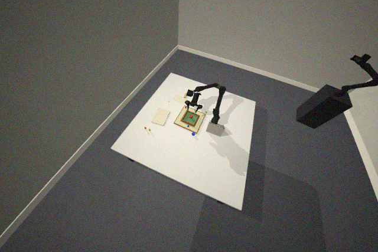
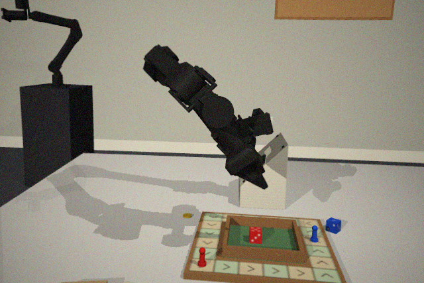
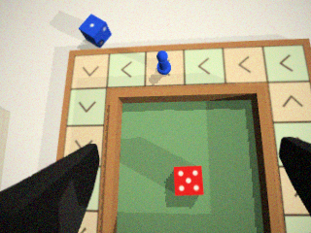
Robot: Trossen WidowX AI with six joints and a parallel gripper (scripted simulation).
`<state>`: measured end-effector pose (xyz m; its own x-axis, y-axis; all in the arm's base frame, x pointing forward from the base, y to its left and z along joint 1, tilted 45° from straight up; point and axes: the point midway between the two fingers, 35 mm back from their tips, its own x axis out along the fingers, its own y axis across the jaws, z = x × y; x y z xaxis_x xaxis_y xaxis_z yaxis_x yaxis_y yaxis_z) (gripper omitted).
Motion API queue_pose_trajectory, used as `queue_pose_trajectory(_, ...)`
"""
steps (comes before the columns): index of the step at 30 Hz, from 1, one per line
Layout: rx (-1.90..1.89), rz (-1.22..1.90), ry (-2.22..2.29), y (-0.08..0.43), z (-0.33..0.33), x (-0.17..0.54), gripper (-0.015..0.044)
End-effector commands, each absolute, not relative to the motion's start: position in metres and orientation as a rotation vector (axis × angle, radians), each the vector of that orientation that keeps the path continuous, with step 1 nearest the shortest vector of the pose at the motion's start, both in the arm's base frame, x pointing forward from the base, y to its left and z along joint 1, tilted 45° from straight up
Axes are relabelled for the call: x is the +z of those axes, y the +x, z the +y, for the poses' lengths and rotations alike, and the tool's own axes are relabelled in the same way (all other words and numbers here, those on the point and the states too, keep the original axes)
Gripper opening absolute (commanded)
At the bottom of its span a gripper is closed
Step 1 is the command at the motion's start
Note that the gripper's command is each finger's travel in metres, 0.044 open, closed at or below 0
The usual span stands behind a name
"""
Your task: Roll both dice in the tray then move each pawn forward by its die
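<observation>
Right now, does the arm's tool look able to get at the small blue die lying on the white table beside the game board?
Probably yes. The tool is open and holds nothing, and the small blue die sits alone on the white table just off the board's corner, nothing over it. The blue pawn stands apart from it.

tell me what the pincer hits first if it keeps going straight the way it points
Probably the green felt floor of the wooden dice tray, near the red die. The open pincer holds nothing; depth is unclear.

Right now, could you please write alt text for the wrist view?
A red die showing five lies on the green tray floor between the open gripper's dark fingers. Beyond, a blue pawn stands on the arrow track, a blue die outside the board.
</observation>
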<state>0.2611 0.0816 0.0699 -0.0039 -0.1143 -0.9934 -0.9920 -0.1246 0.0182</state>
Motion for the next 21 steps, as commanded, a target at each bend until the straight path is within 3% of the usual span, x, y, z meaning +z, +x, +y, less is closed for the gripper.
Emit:
queue_pose_trajectory(1, 1.017, 1.538, -1.670, 0.258, 0.074, 0.041, 0.0440)
queue_pose_trajectory(5, 0.784, 1.609, -1.914, 0.264, 0.074, 0.033, 0.0440)
queue_pose_trajectory(13, 0.873, 1.594, -1.839, 0.261, 0.075, 0.034, 0.0440)
queue_pose_trajectory(19, 0.547, 1.624, -1.588, 0.249, 0.097, 0.009, 0.0282)
queue_pose_trajectory(21, 0.406, 1.625, -1.473, 0.242, 0.107, -0.002, 0.0275)
